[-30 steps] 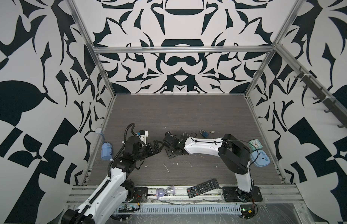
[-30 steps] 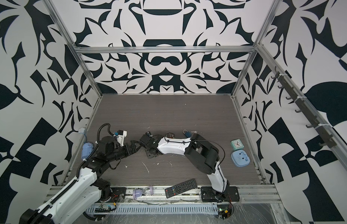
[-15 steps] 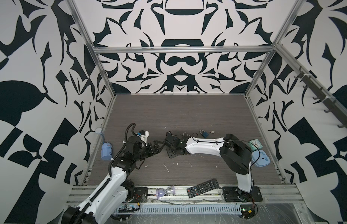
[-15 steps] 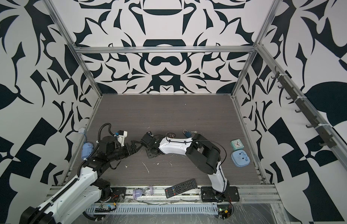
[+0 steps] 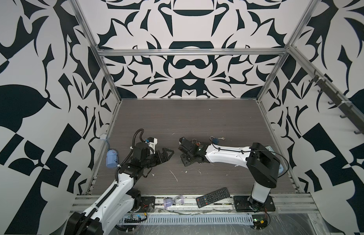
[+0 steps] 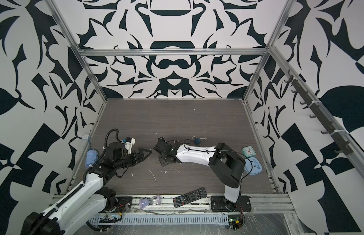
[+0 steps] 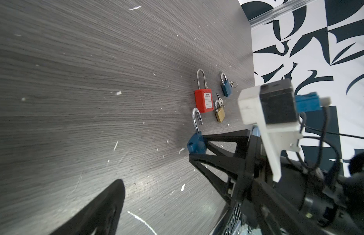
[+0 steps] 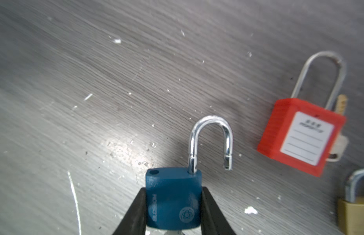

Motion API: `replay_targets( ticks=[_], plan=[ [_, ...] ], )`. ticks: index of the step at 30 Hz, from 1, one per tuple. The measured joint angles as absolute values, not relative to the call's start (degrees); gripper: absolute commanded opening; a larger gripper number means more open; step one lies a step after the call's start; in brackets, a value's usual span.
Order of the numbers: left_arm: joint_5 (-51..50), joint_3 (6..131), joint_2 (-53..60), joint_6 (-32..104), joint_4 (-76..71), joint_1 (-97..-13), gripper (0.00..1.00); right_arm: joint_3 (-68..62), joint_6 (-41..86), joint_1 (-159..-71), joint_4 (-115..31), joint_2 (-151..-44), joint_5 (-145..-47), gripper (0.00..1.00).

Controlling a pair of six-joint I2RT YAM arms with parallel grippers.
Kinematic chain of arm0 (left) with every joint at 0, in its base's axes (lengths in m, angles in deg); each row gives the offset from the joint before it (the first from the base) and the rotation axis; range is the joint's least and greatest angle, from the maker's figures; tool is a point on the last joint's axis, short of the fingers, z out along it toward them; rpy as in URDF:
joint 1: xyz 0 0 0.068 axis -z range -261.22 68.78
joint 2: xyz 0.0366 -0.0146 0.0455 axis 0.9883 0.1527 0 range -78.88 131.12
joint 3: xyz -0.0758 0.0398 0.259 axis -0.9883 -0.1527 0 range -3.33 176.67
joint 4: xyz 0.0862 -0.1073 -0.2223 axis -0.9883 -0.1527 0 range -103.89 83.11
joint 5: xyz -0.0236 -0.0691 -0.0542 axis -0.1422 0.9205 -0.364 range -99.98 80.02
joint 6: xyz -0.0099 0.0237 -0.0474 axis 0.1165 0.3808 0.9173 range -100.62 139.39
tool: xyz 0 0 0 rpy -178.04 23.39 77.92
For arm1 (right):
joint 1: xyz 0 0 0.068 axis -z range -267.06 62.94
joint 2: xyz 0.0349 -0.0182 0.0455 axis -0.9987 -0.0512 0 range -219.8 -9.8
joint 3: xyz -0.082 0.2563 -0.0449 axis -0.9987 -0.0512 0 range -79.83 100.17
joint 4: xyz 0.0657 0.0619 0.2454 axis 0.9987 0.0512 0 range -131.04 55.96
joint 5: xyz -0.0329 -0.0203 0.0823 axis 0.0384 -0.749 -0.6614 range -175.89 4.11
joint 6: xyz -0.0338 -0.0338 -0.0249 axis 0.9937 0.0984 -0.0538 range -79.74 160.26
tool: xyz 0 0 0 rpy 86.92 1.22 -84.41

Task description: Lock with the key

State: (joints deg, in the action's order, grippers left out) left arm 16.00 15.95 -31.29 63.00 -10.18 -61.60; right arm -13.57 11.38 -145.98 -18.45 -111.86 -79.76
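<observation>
One open shackle, two ways to botch it.
My right gripper (image 8: 173, 191) pinches the blue padlock (image 8: 173, 205) by its body, near the red padlock (image 8: 299, 138), with the shackle (image 8: 209, 126) swung clear of its hole. My left gripper (image 5: 169, 156) hangs spread and empty close by. If I press the shackle before turning it over the hole, it jams, or the body twists out of the pinch. I cannot see its key.
</observation>
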Motion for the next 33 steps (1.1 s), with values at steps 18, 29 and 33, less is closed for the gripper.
replay_targets(
  ticks=[18,29,33],
  plan=[
    [31.06,18.93,-18.13,62.89,2.32,-61.51,0.78,-23.65,23.31,-144.62,-23.76,-96.58,-85.97,0.0],
    [35.19,21.53,-11.46,62.59,4.59,-56.99,0.66,-23.65,25.91,-144.65,-25.44,-96.06,-88.57,0.0],
    [35.56,22.77,-8.88,62.59,4.94,-54.8,0.58,-23.45,26.7,-145.13,-25.49,-96.06,-88.7,0.0]
  ],
)
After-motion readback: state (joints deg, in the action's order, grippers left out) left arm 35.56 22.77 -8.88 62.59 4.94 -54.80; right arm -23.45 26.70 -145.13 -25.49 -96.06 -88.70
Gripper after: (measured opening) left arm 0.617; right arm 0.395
